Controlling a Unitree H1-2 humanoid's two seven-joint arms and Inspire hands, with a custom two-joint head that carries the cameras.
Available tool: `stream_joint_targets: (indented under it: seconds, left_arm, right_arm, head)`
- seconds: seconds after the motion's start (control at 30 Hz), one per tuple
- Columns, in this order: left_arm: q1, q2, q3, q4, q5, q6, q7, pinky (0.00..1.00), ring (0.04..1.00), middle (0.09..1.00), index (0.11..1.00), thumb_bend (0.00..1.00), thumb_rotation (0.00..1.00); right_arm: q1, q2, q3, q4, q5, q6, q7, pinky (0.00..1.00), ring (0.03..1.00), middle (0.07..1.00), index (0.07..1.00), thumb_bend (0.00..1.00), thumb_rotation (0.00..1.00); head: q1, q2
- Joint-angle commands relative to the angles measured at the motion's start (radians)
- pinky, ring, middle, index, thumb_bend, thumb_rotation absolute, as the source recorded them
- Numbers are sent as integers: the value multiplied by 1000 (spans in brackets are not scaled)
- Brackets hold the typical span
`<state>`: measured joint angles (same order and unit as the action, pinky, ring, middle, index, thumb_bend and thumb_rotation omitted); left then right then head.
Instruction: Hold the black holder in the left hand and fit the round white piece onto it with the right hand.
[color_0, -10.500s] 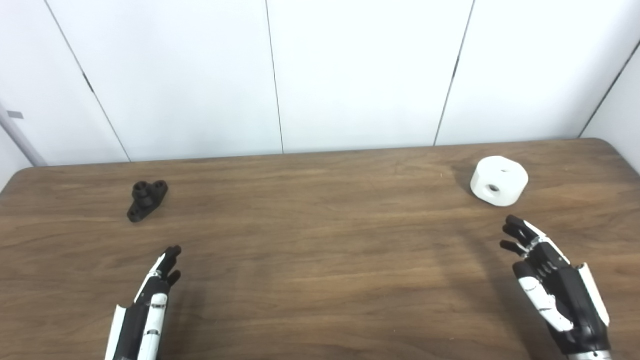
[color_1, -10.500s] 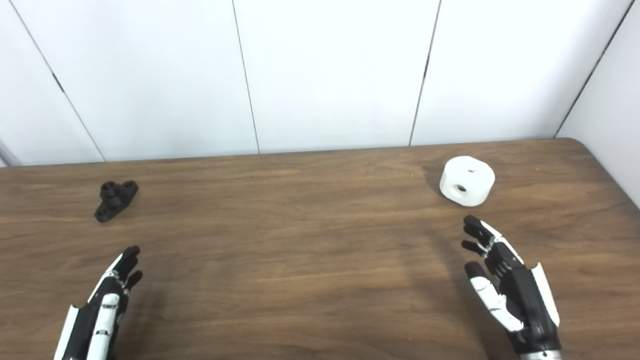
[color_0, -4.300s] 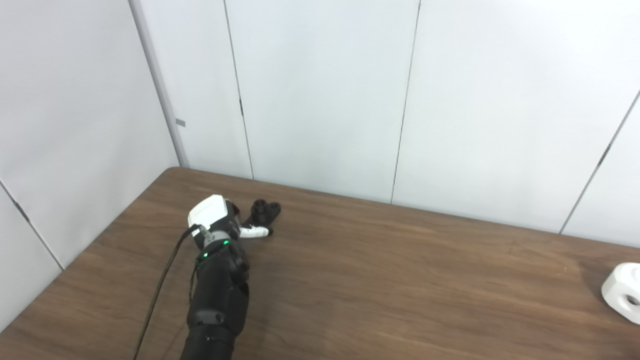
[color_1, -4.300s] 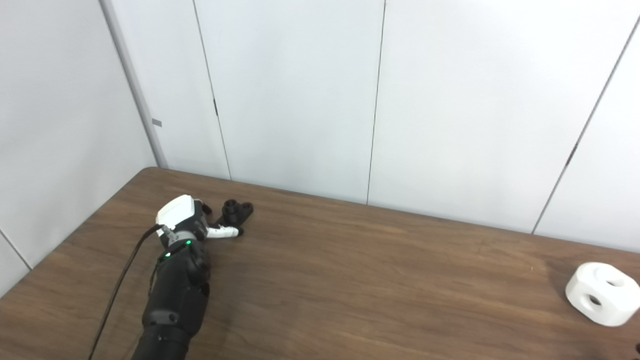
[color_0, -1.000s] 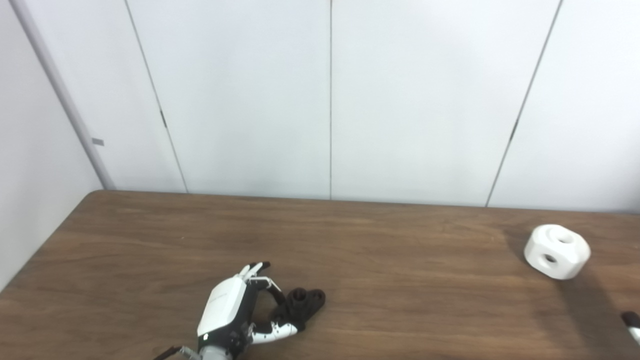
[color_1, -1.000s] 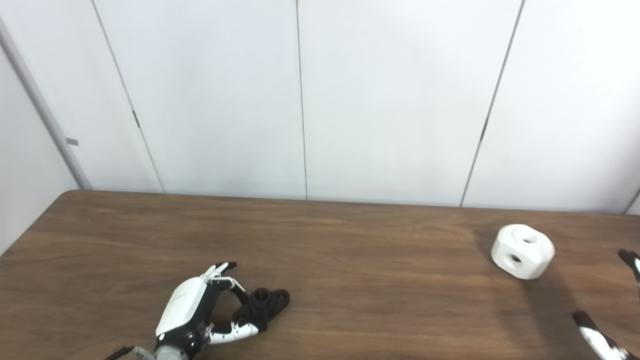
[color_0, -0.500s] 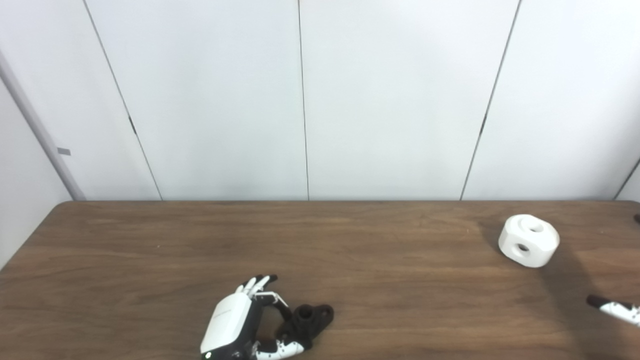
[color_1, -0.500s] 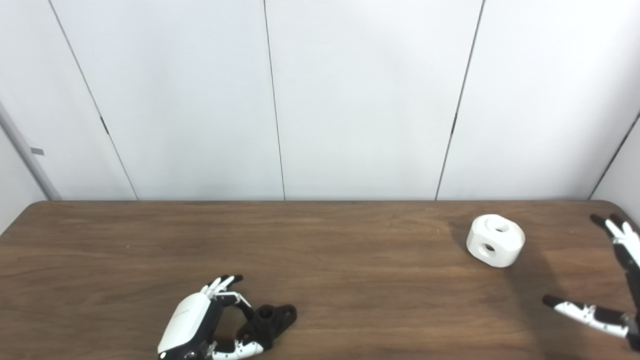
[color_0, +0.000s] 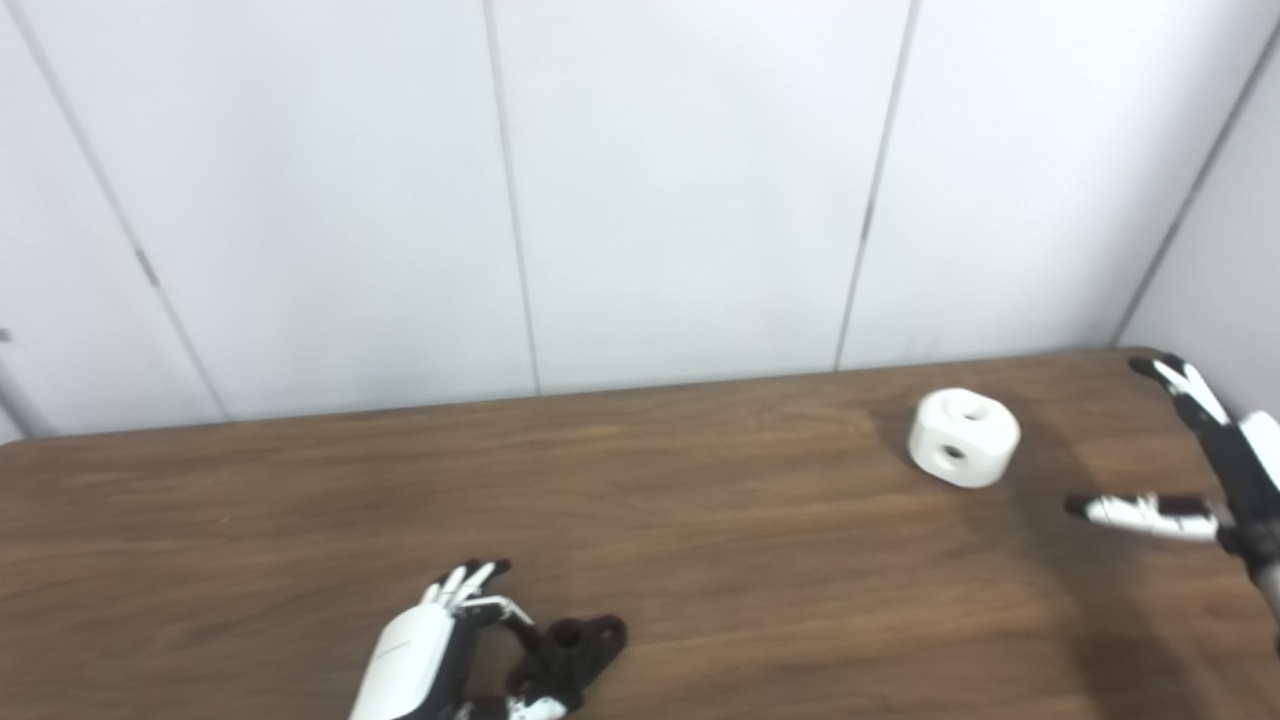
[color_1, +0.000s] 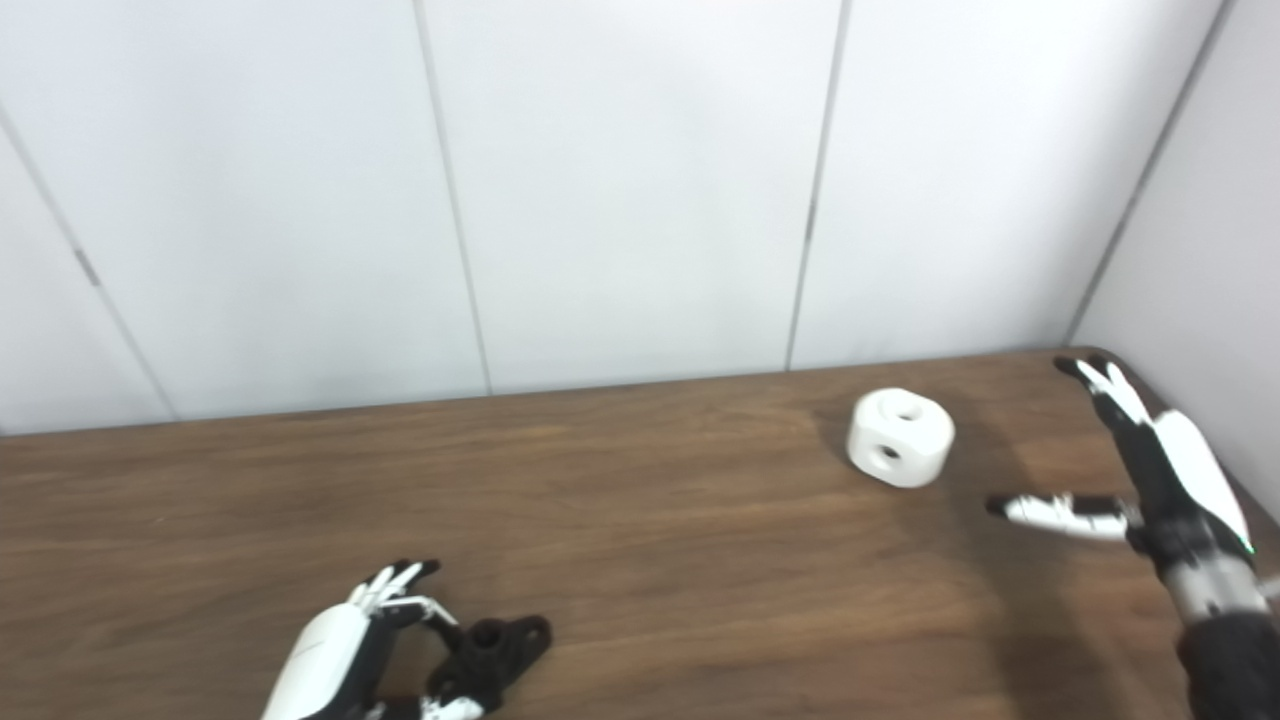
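Observation:
The black holder (color_0: 572, 653) sits low in the picture near the table's front, and my left hand (color_0: 425, 662) is shut on its near end, fingers curled over it and thumb below. The round white piece (color_1: 899, 438), with a hole on top and one in its side, rests on the table at the far right. My right hand (color_1: 1150, 485) is open to the right of it, fingers pointing away and thumb stretched toward the piece, with a clear gap between them.
The brown wooden table (color_0: 760, 560) ends at white wall panels behind. Its right far corner lies just beyond my right hand. A white side wall (color_1: 1200, 250) stands close on the right.
The camera has swung to the right. My right hand has come up into view and spread open beside the white piece. My left hand keeps its hold on the black holder.

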<state>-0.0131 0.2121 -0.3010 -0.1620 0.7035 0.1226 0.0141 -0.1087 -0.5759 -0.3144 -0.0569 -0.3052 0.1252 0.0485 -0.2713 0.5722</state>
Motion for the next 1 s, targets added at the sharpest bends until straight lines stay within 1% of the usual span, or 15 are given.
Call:
stream_joint_targets:
  seconds: [0.0, 0.03, 0.07, 0.13, 0.23, 0.37, 0.47, 0.6, 0.7, 0.77, 0.97]
  left_arm:
    - [-13, 28, 19, 3, -1, -30, 5, 1000, 981, 919, 480, 519, 42]
    - [-13, 31, 23, 5, -2, -35, 4, 1000, 981, 919, 480, 519, 41]
    - [-13, 34, 29, 8, -6, -43, 5, 1000, 983, 919, 480, 519, 41]
    - [-13, 39, 38, 15, -13, -61, 10, 1000, 984, 918, 480, 519, 40]
    - [-14, 44, 53, 14, -20, -68, 3, 1000, 983, 916, 480, 519, 40]
    - [-18, 53, 70, 19, -30, -76, -7, 1000, 979, 912, 481, 518, 39]
    - [-22, 61, 84, 29, -49, -86, -11, 1000, 980, 909, 481, 518, 38]
    - [-24, 64, 103, 53, -60, -117, 1, 1000, 977, 902, 481, 518, 37]
    - [-24, 65, 110, 58, -61, -121, -3, 1000, 981, 900, 481, 518, 36]
    - [-26, 67, 111, 62, -66, -125, -6, 1000, 986, 901, 481, 518, 36]
    - [-26, 71, 115, 75, -67, -142, -7, 1000, 982, 896, 481, 518, 36]
  right_arm:
    - [-60, -40, 1, -39, -17, 25, -8, 986, 1000, 1000, 893, 983, 505]
    - [-70, -46, 14, -54, -37, 55, -2, 978, 1000, 1000, 888, 992, 529]
    - [-81, -53, 29, -73, -58, 94, 9, 973, 1000, 1000, 884, 997, 548]
    - [-99, -61, 57, -107, -93, 158, 29, 957, 1000, 1000, 875, 1000, 586]
    - [-125, -59, 97, -144, -123, 230, 51, 941, 1000, 1000, 862, 1000, 559]
    - [-148, -52, 147, -163, -161, 279, 66, 931, 1000, 1000, 865, 1000, 536]
    - [-167, -40, 187, -180, -194, 328, 82, 937, 1000, 1000, 872, 1000, 565]
    - [-193, -26, 224, -174, -231, 342, 87, 935, 1000, 1000, 866, 1000, 540]
    - [-212, -22, 238, -174, -261, 343, 102, 940, 1000, 1000, 857, 1000, 557]
    - [-225, -19, 241, -171, -283, 344, 129, 952, 1000, 1000, 847, 1000, 548]
    - [-255, -38, 270, -122, -331, 344, 200, 955, 1000, 1000, 797, 1000, 618]
  head:
    - [-11, 1]
    - [-17, 0]
    - [-59, -1]
    - [-81, -3]
    - [-136, -10]
    - [-194, -23]
    - [-233, -34]
    - [-252, -43]
    - [-257, -45]
    - [-261, -46]
    - [-266, -51]
